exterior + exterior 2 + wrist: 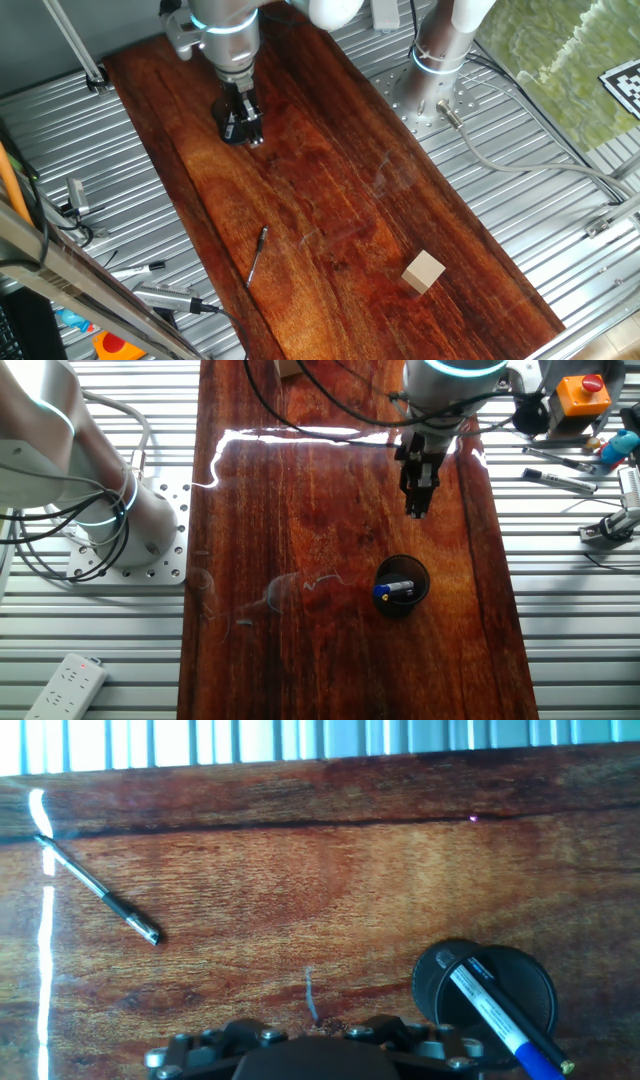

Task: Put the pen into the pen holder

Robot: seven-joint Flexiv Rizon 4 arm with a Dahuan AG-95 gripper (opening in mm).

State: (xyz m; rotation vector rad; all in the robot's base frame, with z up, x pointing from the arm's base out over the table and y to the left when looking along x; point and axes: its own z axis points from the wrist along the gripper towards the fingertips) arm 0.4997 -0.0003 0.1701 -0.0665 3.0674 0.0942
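The pen [257,256] is a slim dark stick lying flat on the wooden board, towards the near end. In the hand view the pen [100,892] lies at the upper left. The pen holder [401,587] is a small black round cup with a blue pen [397,591] in it. In the hand view the holder [520,982] sits at the lower right. My gripper [418,508] hangs above the board beside the holder and far from the pen. It also shows in both fixed views [242,133], empty. Its fingertips are out of the hand view.
A tan wooden cube [424,272] stands on the board [330,180] past the pen. Markers and tools [165,295] lie on the metal table beside the board. A second arm's base [440,50] stands at the far side. An orange box [582,395] sits off the board.
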